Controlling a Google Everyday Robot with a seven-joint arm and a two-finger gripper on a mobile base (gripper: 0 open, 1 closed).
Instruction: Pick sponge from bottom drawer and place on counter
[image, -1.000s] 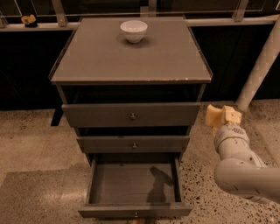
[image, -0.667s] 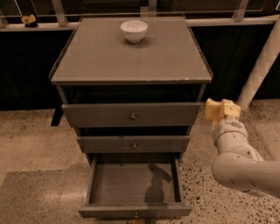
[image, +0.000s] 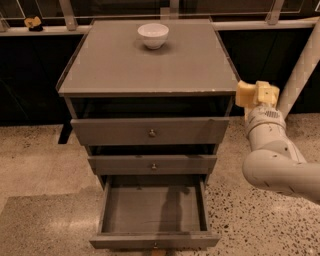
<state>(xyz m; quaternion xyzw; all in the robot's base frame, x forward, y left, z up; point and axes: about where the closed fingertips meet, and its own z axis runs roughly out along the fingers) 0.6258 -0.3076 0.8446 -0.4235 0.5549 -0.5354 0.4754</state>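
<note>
Starting nearest, the bottom drawer (image: 125, 241) stands pulled out, its grey floor bare but for a shadow, so the picking part looks done. Right of the cabinet the pale arm (image: 272, 155) reaches up. Its tool (image: 256, 93) sits just beside the front right corner of the tabletop (image: 150, 70), about level with its edge, clamped on the sponge (image: 246, 95), a pale-yellow block at the tip. The sponge is therefore in the air off the cabinet's side, not yet over the tabletop.

The step in hand, as I judge it, is carrying across and setting down. To do it well, the tool should rise clear of the thin raised rim before moving left, or the soft block could catch on the corner and twist. The white bowl (image: 153, 35) stands near the back edge, well apart, so a spot toward the front right keeps away from it. Lower until the sponge rests flat, then release.

Against the picture a moment earlier, the tool is higher: then it hung beside the top drawer (image: 115, 132), now beside the tabletop's edge; the bottom drawer and the bowl lie unchanged
</note>
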